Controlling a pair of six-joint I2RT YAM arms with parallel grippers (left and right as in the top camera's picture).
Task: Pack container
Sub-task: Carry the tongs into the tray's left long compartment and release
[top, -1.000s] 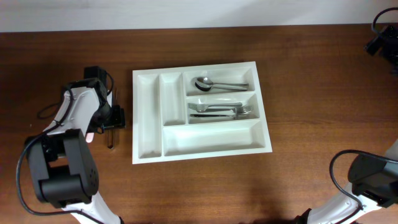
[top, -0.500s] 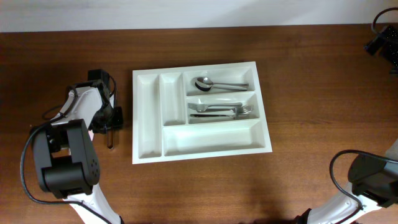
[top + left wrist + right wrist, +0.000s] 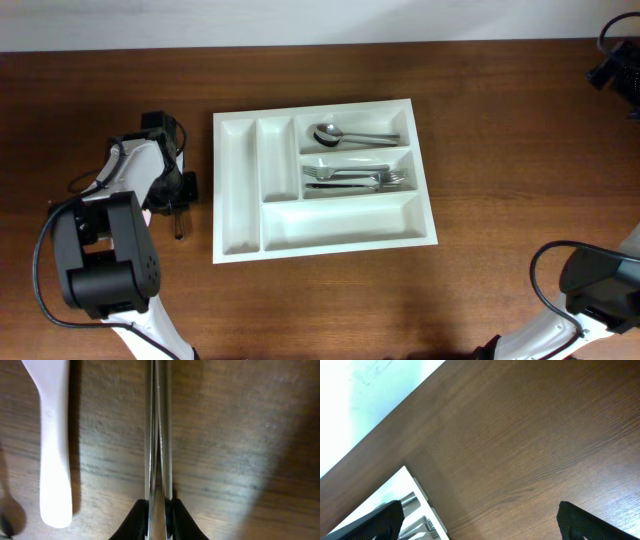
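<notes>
The container (image 3: 226, 190) is a white compartmented tray lying in the middle of the table. It holds spoons (image 3: 345, 134) in its top right compartment and forks (image 3: 360, 178) in the one below. My left gripper (image 3: 176, 188) is down on the table just left of the tray. Seen in the left wrist view, my left gripper (image 3: 159, 512) is shut on a thin metal utensil (image 3: 159, 435) that lies edge-on along the wood. Far off at the table's right side, my right gripper (image 3: 480, 515) is open and holds nothing.
A white plastic utensil (image 3: 54, 450) lies on the wood just beside the gripped one. The tray's corner (image 3: 395, 490) shows low left in the right wrist view. My right arm's base (image 3: 600, 285) stands at the front right.
My left gripper's fingers have come together on the metal utensil, and the left arm has shifted slightly. My right gripper has not moved.
</notes>
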